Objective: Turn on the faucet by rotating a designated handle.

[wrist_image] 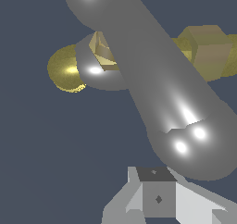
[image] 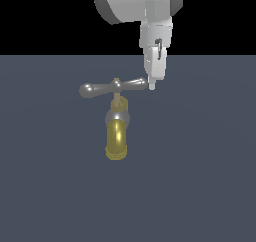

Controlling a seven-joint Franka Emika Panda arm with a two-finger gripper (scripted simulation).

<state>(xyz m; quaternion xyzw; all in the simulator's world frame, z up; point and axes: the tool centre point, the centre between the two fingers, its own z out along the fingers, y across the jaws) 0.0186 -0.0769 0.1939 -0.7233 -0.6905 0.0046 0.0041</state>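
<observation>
The faucet [image: 117, 136] lies on the dark grey floor, its yellow-gold spout toward the camera and a grey collar behind it. The handle [image: 112, 87], a shiny grey crossbar with bulbous ends, sits on top on a brass stem. My gripper [image: 152, 86] hangs from above just beside the handle's end on the exterior view's right, tip level with the bar, touching or nearly so. Its fingers look closed together, holding nothing. In the wrist view the handle [wrist_image: 157, 89] fills the frame, its bulbous end right by my fingertip [wrist_image: 157, 195]; the spout [wrist_image: 67, 70] shows behind.
The dark grey floor [image: 200, 176] spreads around the faucet. The arm's large white link [image: 135, 1] hangs above the scene at the top of the exterior view.
</observation>
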